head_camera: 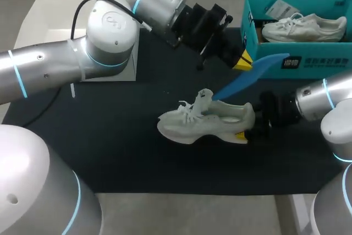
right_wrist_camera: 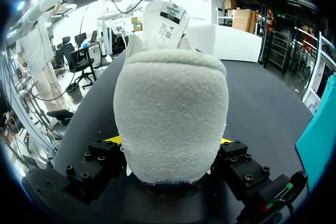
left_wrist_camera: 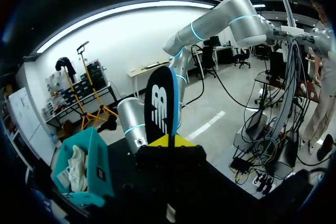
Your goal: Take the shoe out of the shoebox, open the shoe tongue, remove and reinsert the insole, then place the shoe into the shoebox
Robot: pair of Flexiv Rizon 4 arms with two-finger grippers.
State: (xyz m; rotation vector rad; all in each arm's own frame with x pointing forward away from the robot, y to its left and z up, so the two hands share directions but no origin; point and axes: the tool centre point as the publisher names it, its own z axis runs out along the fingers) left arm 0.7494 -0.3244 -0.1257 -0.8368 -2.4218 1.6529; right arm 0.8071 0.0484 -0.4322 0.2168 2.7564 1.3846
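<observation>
My left tool (head_camera: 242, 59) pinches the blue insole (head_camera: 247, 77) by its side edge, its tip in the air above the shoe (head_camera: 206, 122) on the tabletop (head_camera: 110, 147). I judge it best fed low under the tongue (head_camera: 204, 98) while my right tool (right_wrist_camera: 169, 141), clamped on the heel (right_wrist_camera: 170, 108), holds firm. The tongue label (right_wrist_camera: 170, 17) and shoebox (head_camera: 308, 63) print are not transcribed.

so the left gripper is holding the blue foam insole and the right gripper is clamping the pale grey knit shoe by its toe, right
Not the toe. The right gripper clamps the pale grey knit shoe by its heel, which the right wrist view shows between the fingers. The left gripper does hold the blue foam insole.
</observation>
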